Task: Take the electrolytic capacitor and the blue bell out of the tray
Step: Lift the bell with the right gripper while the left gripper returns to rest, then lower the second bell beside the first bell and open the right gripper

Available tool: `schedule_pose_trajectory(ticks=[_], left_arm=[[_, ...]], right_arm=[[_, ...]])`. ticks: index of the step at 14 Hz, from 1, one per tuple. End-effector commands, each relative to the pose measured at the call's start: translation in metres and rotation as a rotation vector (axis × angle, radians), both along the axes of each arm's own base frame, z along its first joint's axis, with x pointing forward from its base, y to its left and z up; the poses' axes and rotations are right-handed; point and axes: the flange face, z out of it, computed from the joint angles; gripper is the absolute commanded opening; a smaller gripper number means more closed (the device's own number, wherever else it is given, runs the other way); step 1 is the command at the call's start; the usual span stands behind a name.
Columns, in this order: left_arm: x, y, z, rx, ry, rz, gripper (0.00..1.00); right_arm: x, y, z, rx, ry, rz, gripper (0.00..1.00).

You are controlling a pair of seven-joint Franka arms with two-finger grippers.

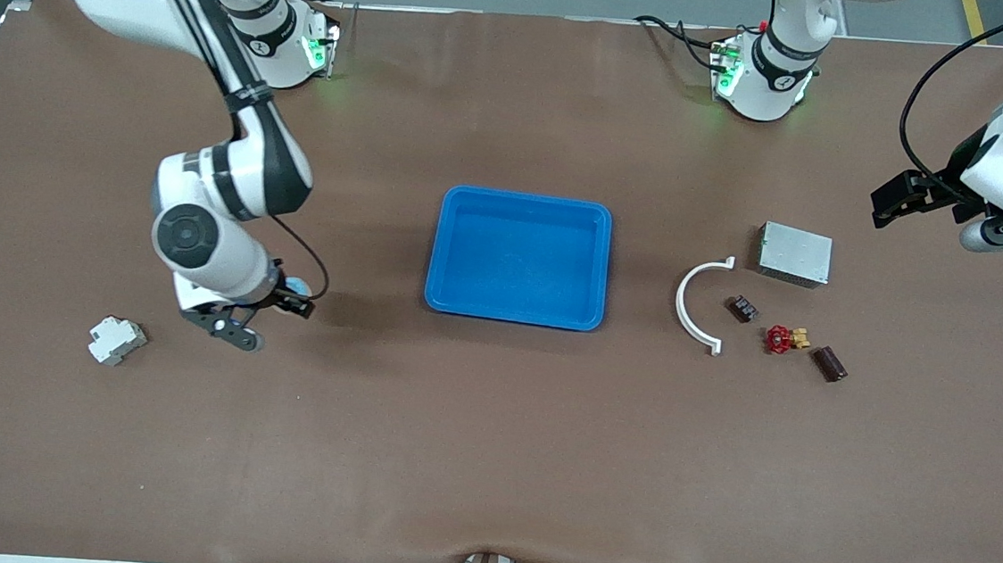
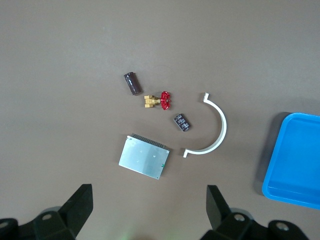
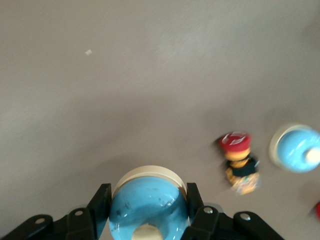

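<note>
My right gripper (image 1: 290, 297) is shut on a blue bell with a cream base (image 3: 148, 206), held low over the table between the blue tray (image 1: 519, 256) and a white breaker. The bell shows as a blue spot in the front view (image 1: 296, 285). The capacitor (image 1: 828, 363), a dark brown cylinder, lies toward the left arm's end of the table, beside a red valve; it also shows in the left wrist view (image 2: 132, 83). My left gripper (image 1: 902, 202) is open and empty, high over the table near a silver box; its fingers (image 2: 80, 205) stand wide apart.
Near the capacitor lie a red valve (image 1: 783, 339), a small black part (image 1: 742, 308), a white curved clip (image 1: 697, 304) and a silver box (image 1: 795, 254). A white breaker (image 1: 116, 340) lies near my right gripper. The right wrist view shows a second blue bell (image 3: 297, 148) and a red-capped part (image 3: 237, 162).
</note>
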Motion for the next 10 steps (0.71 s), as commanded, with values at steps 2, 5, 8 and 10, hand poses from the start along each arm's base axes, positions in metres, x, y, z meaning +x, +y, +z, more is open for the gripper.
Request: schedule_pose_trajectory(ticks=[2,5,8,10], left_arm=[[-0.012,-0.004,0.026,-0.086,-0.041,-0.014,1.0],[-0.019,-0.005,0.034,-0.085,-0.03,-0.016,1.0],[-0.02,-0.002,0.037,-0.064,-0.029,-0.02,1.0],[-0.019,0.0,0.039,-0.042,-0.034,-0.029,1.0]], right_arm=[[-0.002,-0.061,-0.005,0.023,-0.029,0.098,0.0],[0.0,-0.109,-0.018,0.035,-0.054,0.143,0.0],[0.002,-0.155,-0.032,0.044,-0.067,0.182,0.0],[0.002,-0.172,-0.048,0.05,-0.075,0.194,0.0]])
